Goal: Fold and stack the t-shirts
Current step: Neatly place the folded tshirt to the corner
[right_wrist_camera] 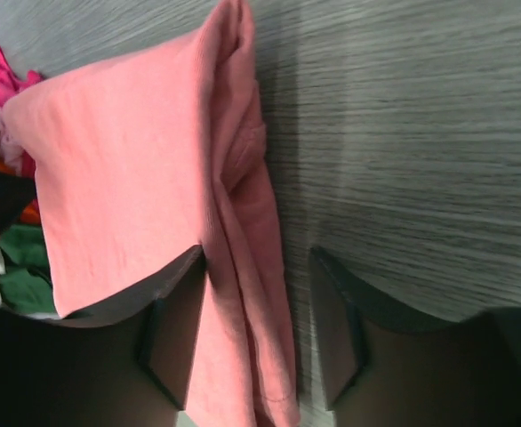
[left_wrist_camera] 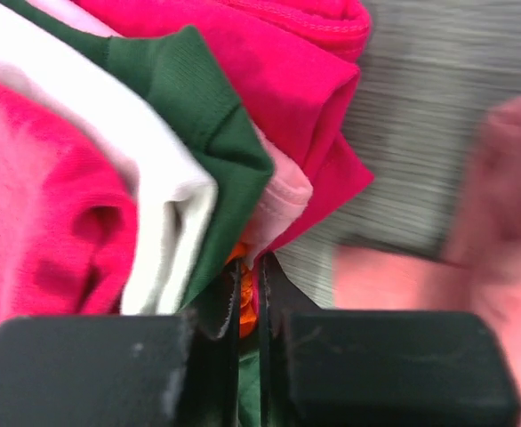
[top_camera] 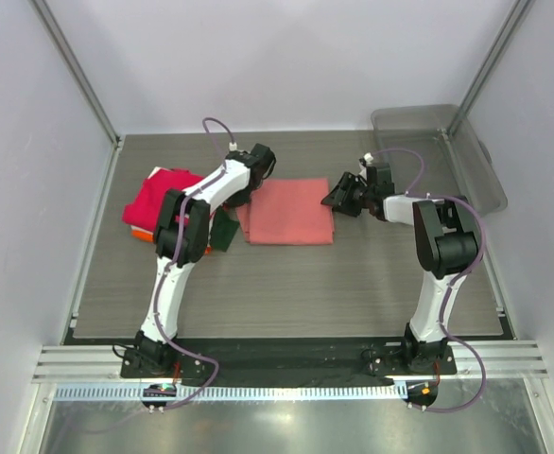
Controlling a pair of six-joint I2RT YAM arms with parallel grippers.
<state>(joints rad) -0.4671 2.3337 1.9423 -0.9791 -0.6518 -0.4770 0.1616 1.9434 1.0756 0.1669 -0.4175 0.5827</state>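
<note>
While one shirt looks finished, the rest of the job is barely started. A salmon-pink cotton t-shirt [top_camera: 289, 210] lies folded into a flat rectangle near the middle of the grey wood-grain counter [top_camera: 286, 293], its layers neat in the top view. It has not been stacked on anything. Towards the counter's far left edge sits a loose heap of magenta-red, orange and dark green cotton t-shirts [top_camera: 164, 200], crumpled and overlapping. The left wrist view also shows white and pale pink cloth in it.

The left tool [left_wrist_camera: 252, 298] is pinched fully shut at the right edge of the heap, with a sliver of orange and green fabric caught in the slit. I cannot tell which shirt it belongs to.

The right tool [right_wrist_camera: 256, 329] stands partly open, its fingers straddling the folded right edge of the salmon-pink shirt. One finger touches the cloth and the other stands just clear, so it is not gripping yet.

A clear grey plastic bin [top_camera: 447, 156] stands at the far right corner, apart from everything.

By my reckoning one fold is done — several shirts and all the stacking are left.
</note>
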